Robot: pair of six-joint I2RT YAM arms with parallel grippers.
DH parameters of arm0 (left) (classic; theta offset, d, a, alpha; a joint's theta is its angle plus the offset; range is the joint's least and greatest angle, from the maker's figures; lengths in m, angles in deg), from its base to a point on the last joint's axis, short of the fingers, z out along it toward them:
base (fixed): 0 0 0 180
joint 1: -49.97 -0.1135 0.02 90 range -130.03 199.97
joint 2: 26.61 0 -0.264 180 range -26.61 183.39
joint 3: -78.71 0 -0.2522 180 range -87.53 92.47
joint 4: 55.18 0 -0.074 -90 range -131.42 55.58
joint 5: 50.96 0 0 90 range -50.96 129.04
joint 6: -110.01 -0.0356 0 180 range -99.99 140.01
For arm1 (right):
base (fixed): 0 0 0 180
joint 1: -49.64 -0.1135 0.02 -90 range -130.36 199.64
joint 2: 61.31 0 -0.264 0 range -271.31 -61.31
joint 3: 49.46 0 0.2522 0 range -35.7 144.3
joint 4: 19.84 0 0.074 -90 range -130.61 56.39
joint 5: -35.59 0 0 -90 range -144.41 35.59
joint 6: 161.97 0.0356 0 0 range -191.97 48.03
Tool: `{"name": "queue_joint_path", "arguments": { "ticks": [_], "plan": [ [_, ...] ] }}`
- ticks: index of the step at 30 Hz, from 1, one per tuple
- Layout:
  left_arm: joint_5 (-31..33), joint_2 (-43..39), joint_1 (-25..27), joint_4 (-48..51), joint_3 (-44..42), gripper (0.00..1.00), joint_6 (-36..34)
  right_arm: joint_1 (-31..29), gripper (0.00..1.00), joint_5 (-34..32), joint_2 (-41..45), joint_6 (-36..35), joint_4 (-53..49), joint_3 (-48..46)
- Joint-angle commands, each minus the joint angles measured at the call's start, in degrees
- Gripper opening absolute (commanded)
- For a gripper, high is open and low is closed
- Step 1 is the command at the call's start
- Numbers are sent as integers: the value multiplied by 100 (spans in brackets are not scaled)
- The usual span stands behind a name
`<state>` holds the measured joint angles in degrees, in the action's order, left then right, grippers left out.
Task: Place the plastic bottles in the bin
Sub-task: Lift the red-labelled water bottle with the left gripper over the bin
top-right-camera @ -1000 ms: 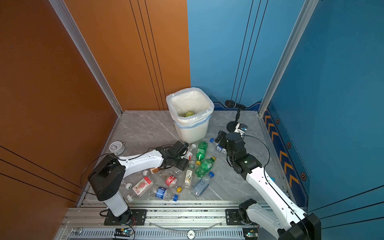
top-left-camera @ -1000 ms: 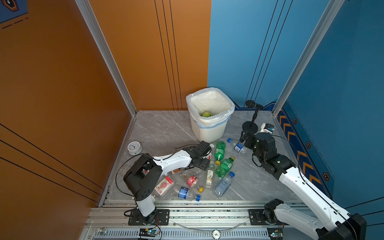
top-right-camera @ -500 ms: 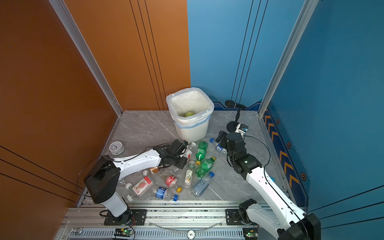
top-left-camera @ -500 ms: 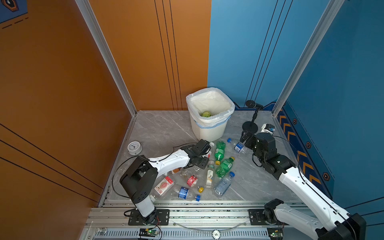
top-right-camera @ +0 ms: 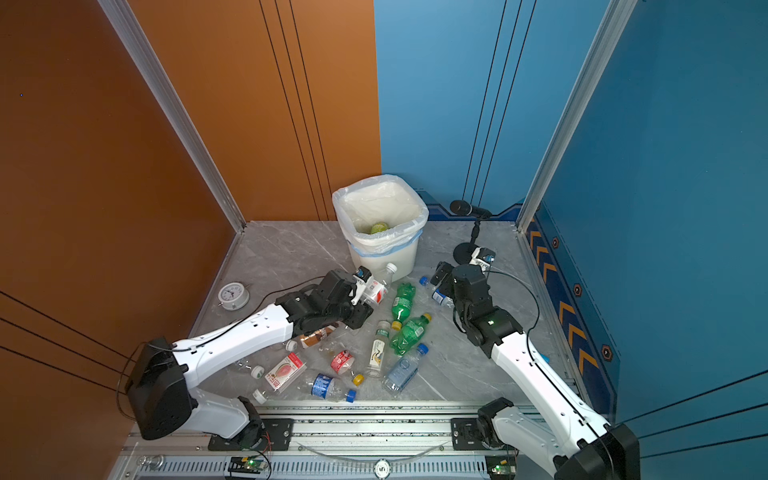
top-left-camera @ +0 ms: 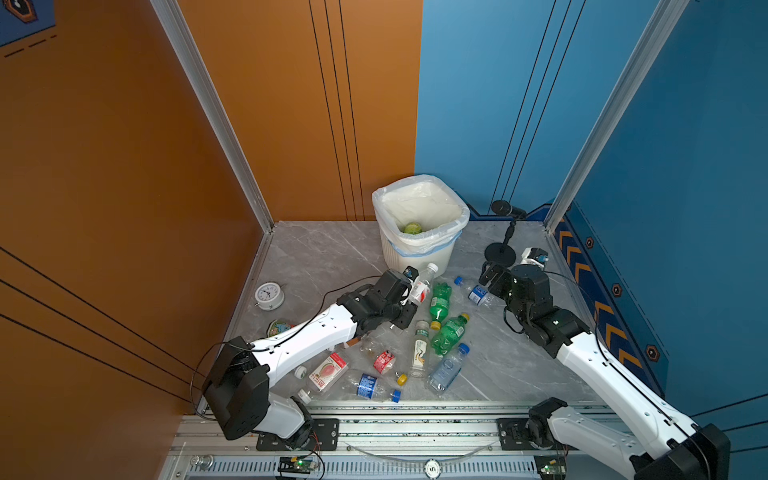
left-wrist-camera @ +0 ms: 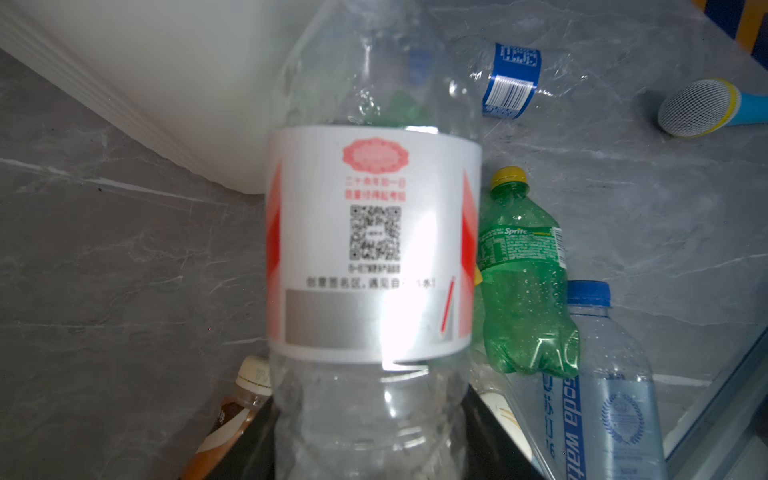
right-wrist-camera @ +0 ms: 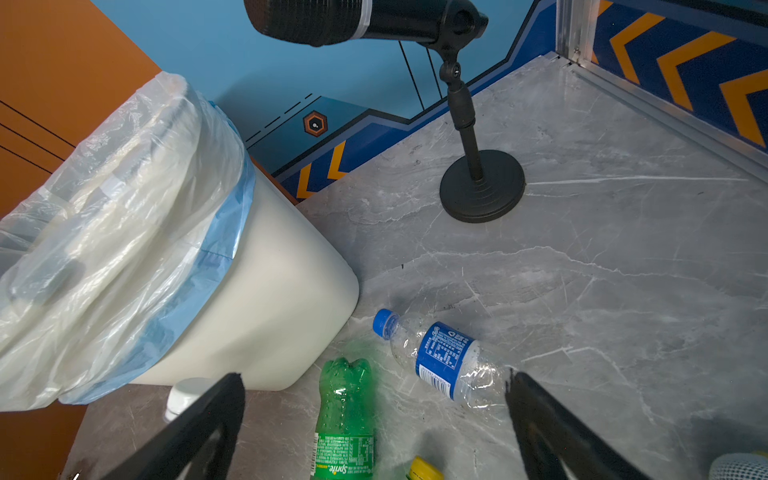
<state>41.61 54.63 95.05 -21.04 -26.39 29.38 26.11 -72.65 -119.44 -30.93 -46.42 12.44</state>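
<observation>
Clear bottle (top-left-camera: 420, 289): tilted, cap toward 1 o'clock, at 6 o'clock of bin (top-left-camera: 415, 255). Left gripper (top-left-camera: 408, 296) pinches its lower body; arm stretched low toward 1. Best to lift above the rim before swinging to 12. Thin plastic may slip. Right gripper (right-wrist-camera: 374, 376) spread wide above blue-label bottle (right-wrist-camera: 444, 359).

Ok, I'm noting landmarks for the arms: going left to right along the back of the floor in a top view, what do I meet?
alarm clock → bin → black microphone stand
</observation>
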Motion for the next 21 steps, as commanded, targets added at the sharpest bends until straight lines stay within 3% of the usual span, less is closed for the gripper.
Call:
{"name": "queue_joint_path", "arguments": {
  "ticks": [1, 9, 15, 21],
  "plan": [
    [-437, -357, 57, -414, -124, 55, -230, 50, 100, 12, 16, 89, 114, -50],
    [-1085, -933, 63, -729, -173, 54, -327, 85, 100, 27, 21, 134, 118, -68],
    [-943, -1206, 10, -1188, 66, 54, -332, 94, 100, 57, 38, 174, 139, -94],
    [-752, -975, -180, -1691, 719, 53, -513, 103, 100, 84, 63, 193, 126, -98]
  ]
}}
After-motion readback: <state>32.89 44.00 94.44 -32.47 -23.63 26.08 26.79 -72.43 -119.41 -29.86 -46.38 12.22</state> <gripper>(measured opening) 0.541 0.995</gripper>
